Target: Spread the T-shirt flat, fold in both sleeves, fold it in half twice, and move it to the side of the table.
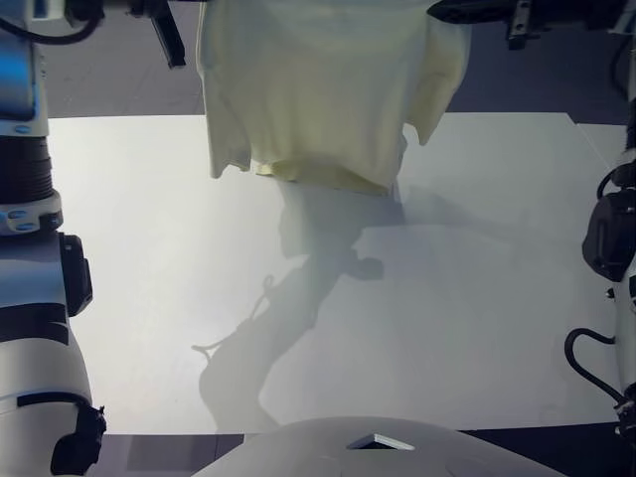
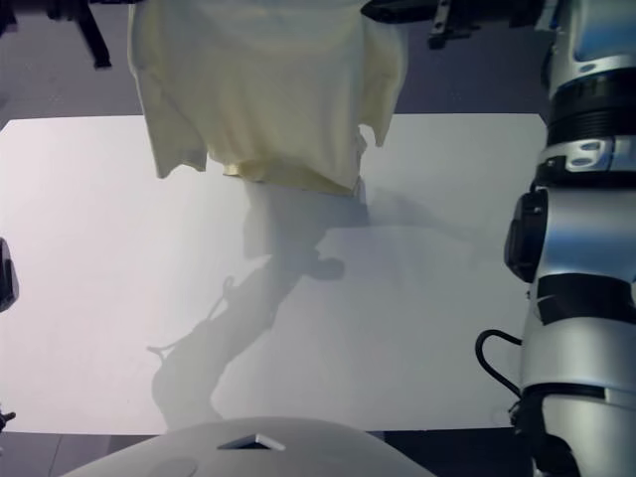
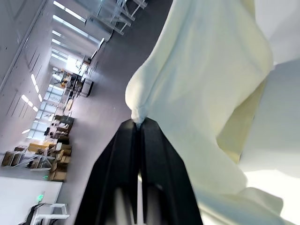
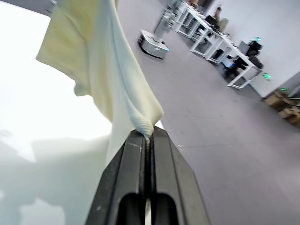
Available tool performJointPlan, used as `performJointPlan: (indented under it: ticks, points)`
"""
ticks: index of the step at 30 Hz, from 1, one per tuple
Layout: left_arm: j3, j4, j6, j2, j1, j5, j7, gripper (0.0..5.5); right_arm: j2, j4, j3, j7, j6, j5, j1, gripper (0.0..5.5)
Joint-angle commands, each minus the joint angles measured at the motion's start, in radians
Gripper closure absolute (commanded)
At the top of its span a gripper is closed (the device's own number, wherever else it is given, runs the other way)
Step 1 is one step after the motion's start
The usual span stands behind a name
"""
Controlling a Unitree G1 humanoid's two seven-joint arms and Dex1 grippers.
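1. White table (image 1: 447, 298), wide, beneath everything, with a shadow across its middle.
2. Pale yellow T-shirt (image 1: 318, 89), hanging in the air over the table's far part, held up at both upper ends, sleeves drooping at either side. Hem low near the surface; touching or not, cannot tell.
3. Left hand (image 3: 139, 124), clamped tight on a pinch of the T-shirt's fabric.
4. Right hand (image 4: 147, 133), likewise closed on a bunched bit of the T-shirt.
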Motion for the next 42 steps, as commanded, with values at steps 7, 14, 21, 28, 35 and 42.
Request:
performJointPlan:
  ticks: [7,14,21,28,35,42]
  points:
    - [0.145,-0.279,0.16,0.16,0.117,-0.38,-0.314,5.49,-0.172,-0.368,0.008,0.125,0.392,0.408,0.13,5.5]
    - [0.113,-0.337,0.167,0.171,0.222,-0.399,-0.273,5.49,-0.216,-0.497,0.036,0.097,0.397,0.434,0.246,5.5]
    - [-0.044,-0.074,0.047,0.038,0.144,-0.218,-0.157,5.49,-0.062,-0.177,0.157,-0.082,0.11,0.15,0.166,5.5]
    - [-0.202,0.512,-0.231,-0.17,-0.061,0.055,0.014,5.49,0.132,0.296,0.226,-0.363,-0.221,-0.103,0.026,5.5]
    - [-0.331,1.077,-0.39,-0.352,-0.277,0.356,0.586,5.49,0.276,0.586,0.263,-0.902,-0.373,-0.313,-0.089,5.5]
    - [-0.329,1.203,-0.385,-0.418,-0.366,0.471,1.0,5.49,0.316,0.649,0.307,-1.325,-0.425,-0.5,-0.161,5.5]
